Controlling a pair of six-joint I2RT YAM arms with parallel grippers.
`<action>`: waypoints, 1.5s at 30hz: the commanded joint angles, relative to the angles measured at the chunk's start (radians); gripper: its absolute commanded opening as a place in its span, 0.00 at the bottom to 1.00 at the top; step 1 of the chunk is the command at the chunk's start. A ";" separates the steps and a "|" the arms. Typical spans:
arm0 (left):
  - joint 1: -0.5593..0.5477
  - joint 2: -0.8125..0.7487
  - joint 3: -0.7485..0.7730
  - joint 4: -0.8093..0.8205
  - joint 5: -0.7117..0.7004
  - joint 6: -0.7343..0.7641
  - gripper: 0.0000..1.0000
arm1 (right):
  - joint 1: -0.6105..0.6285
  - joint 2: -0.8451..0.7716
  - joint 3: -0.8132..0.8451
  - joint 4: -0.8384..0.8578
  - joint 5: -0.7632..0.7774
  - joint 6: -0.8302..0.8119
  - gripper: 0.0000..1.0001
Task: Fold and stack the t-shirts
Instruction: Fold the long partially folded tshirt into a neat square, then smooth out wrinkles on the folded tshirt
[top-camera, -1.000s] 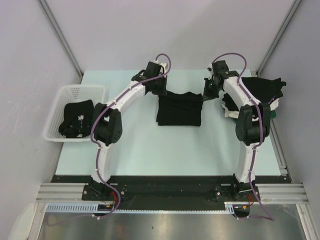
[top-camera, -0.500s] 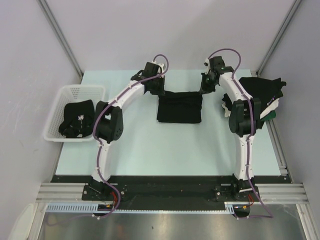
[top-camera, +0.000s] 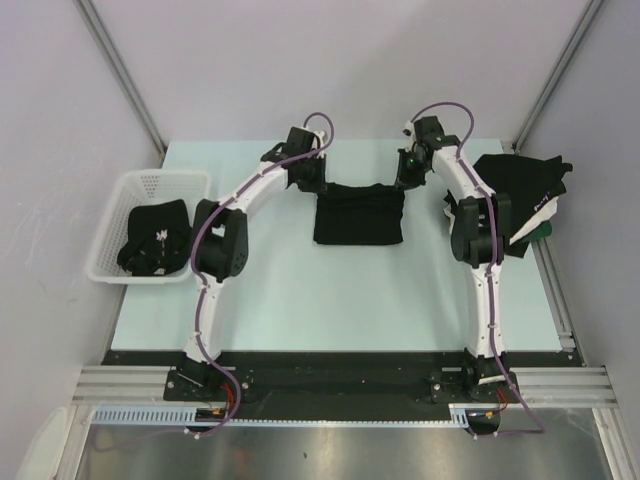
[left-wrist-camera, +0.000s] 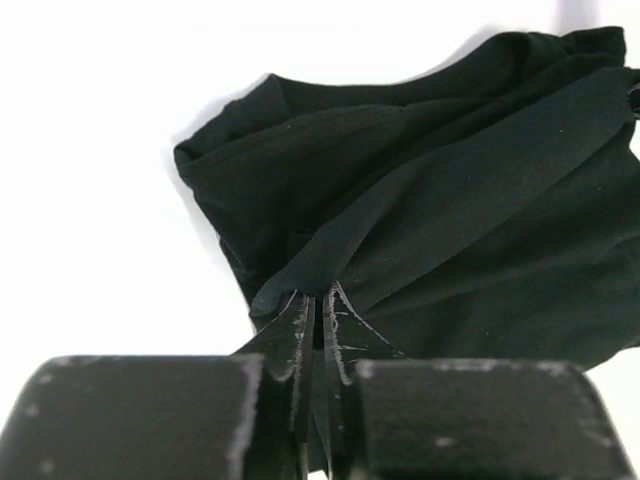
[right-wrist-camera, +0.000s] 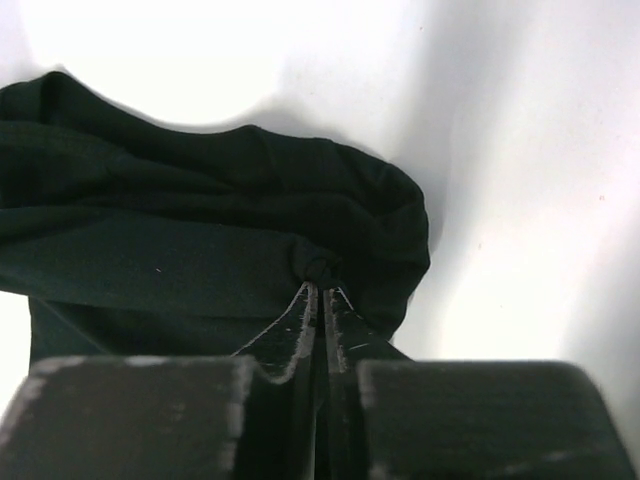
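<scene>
The left gripper and right gripper are each pressed together on a far corner of the black t-shirt, which lies at the middle of the table; each bite is thin and bunched. Likely fault: one corner slips free, leaving the fold skewed; unequal arm travel would wrinkle it likewise.

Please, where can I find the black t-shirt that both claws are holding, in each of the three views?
Top external: black t-shirt in the middle of the table, far half, between left claw and right claw.
Left wrist: fills centre and right; left claw pinches it at bottom middle.
Right wrist: fills left and centre; right claw pinches it at bottom middle.
Shared landmark: the pale table around the shirt.
</scene>
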 joint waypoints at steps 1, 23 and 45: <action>0.028 0.025 0.071 -0.009 -0.003 0.025 0.13 | -0.020 0.018 0.059 0.005 0.037 -0.028 0.15; 0.042 -0.173 -0.039 0.025 -0.007 -0.066 0.36 | -0.001 -0.227 -0.037 0.048 -0.080 0.035 0.20; 0.020 -0.217 -0.182 0.063 0.092 -0.096 0.19 | 0.086 -0.057 -0.046 0.105 -0.192 0.103 0.07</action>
